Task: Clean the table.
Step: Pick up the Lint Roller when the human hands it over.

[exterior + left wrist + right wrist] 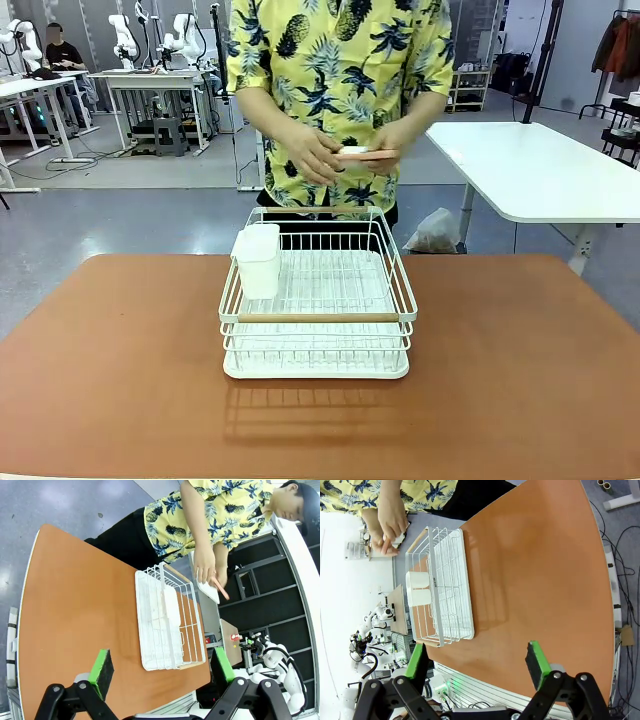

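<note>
The terracotta table (120, 380) (70, 620) (540, 580) carries a white wire dish rack (318, 300) (167, 625) (442, 600) at its middle, with a white cup holder (258, 260) (418, 587) on the rack's left side. Behind the far edge stands a person in a yellow pineapple shirt, both hands (340, 155) holding a small pink-and-white object (362, 152) (215, 586) above the rack's far side. My left gripper (162, 670) is open, high over the table's left part. My right gripper (477, 665) is open too, above the right part.
A white-topped table (540, 165) stands behind at the right, with a plastic bag (435, 232) on the floor beside it. Other white tables with robot arms stand far back left. Wide bare tabletop lies on both sides of the rack.
</note>
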You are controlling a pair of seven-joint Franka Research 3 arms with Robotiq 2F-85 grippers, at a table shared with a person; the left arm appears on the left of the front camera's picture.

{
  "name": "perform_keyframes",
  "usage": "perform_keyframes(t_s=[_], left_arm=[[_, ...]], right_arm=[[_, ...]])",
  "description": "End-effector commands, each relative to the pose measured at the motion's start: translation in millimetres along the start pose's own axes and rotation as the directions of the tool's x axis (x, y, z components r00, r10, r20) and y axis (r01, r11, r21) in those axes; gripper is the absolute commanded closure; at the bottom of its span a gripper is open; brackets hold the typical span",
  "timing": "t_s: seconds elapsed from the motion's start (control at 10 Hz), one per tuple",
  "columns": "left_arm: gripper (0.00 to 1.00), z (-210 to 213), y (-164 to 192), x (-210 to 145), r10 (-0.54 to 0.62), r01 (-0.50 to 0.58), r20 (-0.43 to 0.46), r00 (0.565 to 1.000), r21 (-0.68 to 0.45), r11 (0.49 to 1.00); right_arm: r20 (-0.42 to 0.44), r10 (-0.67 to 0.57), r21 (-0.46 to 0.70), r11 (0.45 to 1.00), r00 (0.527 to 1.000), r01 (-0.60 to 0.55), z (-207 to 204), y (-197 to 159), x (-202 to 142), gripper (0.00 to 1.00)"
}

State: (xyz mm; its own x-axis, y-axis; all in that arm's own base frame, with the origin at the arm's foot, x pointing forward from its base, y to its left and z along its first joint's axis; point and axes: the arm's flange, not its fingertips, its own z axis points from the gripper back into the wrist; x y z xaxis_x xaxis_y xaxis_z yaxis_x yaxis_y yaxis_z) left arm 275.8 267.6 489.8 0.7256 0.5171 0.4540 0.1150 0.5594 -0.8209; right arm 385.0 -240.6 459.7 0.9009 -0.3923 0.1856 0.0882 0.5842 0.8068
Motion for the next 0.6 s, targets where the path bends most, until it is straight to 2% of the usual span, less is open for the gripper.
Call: perform_keyframes(t_s=[0.0,0.5], left_arm=[[0.0,3.1,0.7,-0.5,-0.011,0.011,0.006,1.0,-0.008,1.0],[0.0,3.1,0.7,-0.5,-0.011,0.011,0.006,1.0,-0.008,1.0]], right_arm=[[0.002,0.002,0.004,1.0,1.0,-0.002,0.8,1.0,-0.1,0.0],[0.002,0.002,0.004,1.0,1.0,-0.002,0.8,1.0,-0.1,0.0]])
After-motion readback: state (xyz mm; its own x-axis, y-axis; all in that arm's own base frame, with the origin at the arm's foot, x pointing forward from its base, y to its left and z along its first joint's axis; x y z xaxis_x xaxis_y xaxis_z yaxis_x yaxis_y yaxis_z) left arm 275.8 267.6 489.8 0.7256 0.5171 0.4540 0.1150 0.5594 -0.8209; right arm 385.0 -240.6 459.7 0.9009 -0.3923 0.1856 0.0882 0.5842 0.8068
